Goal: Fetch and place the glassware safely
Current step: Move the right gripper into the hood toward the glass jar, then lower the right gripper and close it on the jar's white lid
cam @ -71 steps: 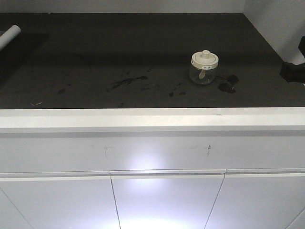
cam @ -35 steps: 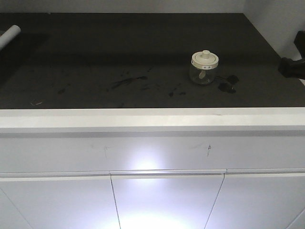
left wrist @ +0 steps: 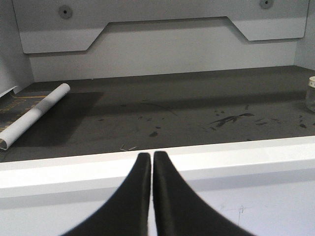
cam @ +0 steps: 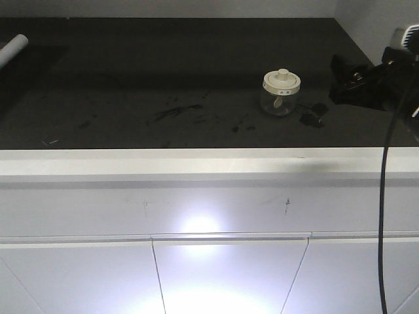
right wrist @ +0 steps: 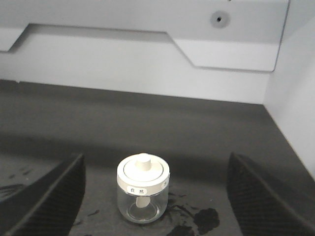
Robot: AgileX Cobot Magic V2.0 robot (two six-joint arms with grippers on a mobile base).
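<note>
Swinging in from the right end of the countertop, the right gripper has drawn near the glass jar. By the front edge the left gripper hangs empty, fingers pressed together. The lidded jar stands toward the right end, smears just beside it; the right fingers are spread wide, aimed at it, not touching. An off-centre squeeze could skid or topple the slick glass.

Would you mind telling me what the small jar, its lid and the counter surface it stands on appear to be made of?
The jar looks like clear glass: a pale stem inside shows through its glossy wall. Its lid seems to be matte cream plastic, though ceramic is possible. The counter surface is a dark, dull sheet with smudges; its material is unclear.
</note>
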